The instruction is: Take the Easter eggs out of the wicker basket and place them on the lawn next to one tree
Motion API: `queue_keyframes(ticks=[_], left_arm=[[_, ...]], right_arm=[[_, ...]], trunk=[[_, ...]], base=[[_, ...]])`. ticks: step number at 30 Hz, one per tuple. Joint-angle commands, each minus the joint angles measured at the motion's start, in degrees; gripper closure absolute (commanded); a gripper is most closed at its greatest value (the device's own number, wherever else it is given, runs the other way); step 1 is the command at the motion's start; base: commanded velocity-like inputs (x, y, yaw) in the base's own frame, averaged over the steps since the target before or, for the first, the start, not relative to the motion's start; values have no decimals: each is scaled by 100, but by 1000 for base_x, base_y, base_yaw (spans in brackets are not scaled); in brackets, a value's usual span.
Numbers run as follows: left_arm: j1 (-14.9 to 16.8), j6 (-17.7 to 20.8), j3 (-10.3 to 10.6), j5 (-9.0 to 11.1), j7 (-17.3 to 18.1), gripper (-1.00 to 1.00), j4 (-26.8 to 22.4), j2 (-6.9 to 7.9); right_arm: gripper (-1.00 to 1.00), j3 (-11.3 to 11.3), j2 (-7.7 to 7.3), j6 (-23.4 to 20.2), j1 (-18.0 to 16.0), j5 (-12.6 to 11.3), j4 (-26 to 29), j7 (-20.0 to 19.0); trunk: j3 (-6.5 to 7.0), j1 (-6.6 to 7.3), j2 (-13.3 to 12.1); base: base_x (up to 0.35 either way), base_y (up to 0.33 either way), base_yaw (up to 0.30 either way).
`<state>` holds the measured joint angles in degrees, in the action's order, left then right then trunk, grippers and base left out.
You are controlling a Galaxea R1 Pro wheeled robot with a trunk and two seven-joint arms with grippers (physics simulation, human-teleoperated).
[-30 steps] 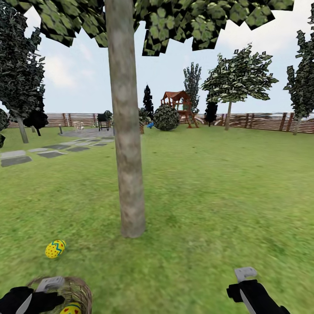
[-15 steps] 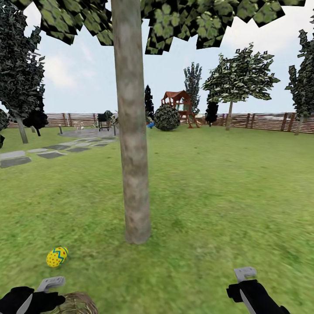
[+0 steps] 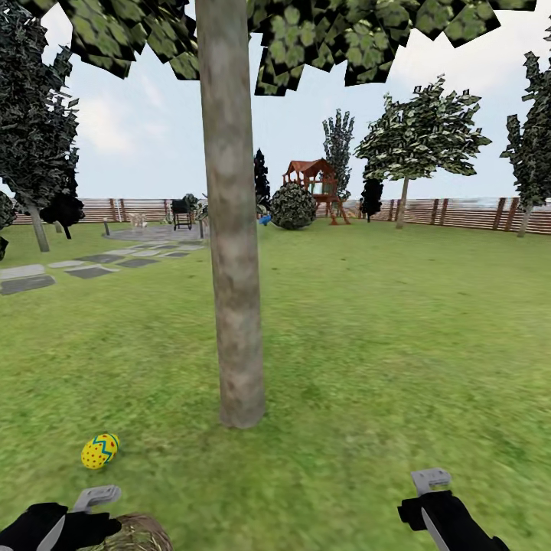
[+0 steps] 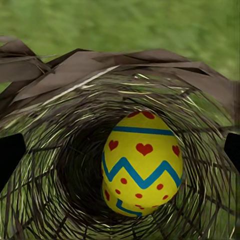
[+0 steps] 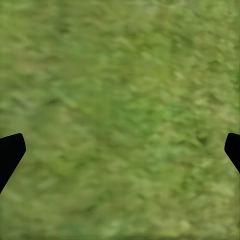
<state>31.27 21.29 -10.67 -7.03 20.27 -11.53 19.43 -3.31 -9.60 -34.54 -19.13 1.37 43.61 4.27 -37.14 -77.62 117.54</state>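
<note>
The basket (image 4: pixel 120 100), brown woven wicker, sits on the lawn (image 3: pixel 383 344) at the near left of the head view, only its rim (image 3: pixel 134 532) showing there, directly under the left gripper (image 3: pixel 73 513). The left wrist view looks straight down into the basket: one yellow egg (image 4: pixel 142 160) with red hearts and dots and blue zigzag bands lies against the inner wall, and a second egg (image 4: pixel 117 202) of the same pattern lies beneath it, mostly covered by the first. The dark fingertips (image 4: pixel 10 155) of the left gripper stand wide apart at either side of the basket's mouth, released and touching neither egg. A third egg (image 3: pixel 99 450) lies on the grass outside the basket, near the foot of the tree (image 3: pixel 233 268), to the left of the thick grey-brown trunk and apart from it. The right gripper (image 3: pixel 428 497) hangs over bare grass at the near right, well apart from the basket and the eggs; the right wrist view shows its fingertips (image 5: pixel 11 150) spread wide with nothing between them. Grey paving slabs (image 3: pixel 30 282) run along the far left, and a brown slatted fence (image 3: pixel 459 214) bounds the back of the garden.
</note>
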Motion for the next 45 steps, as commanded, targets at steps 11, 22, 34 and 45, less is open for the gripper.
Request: queue_keyframes(ticks=[11,22,34,45], left_arm=[[2,33,-49,-79,21,-100,-8,-106],[2,42,-49,-80,30,-100,-16,-98],[2,42,-41,-72,38,-100,-15,-105],[2,42,-41,-79,55,-100,-8,-113]], right_arm=[[-100,-24,-15,-36,-3,-9,7,21],[-100,-20,-23,-42,-3,-14,7,21],[-100,-20,-23,-43,-3,-14,7,21],[-100,-20,-24,-44,-3,-15,8,21]], trunk=[[-204,-241,444],[-402,-482,886],[-617,-746,1367],[-814,-988,1808]], base=[[0,0,0],[0,0,0],[0,0,0],[0,0,0]])
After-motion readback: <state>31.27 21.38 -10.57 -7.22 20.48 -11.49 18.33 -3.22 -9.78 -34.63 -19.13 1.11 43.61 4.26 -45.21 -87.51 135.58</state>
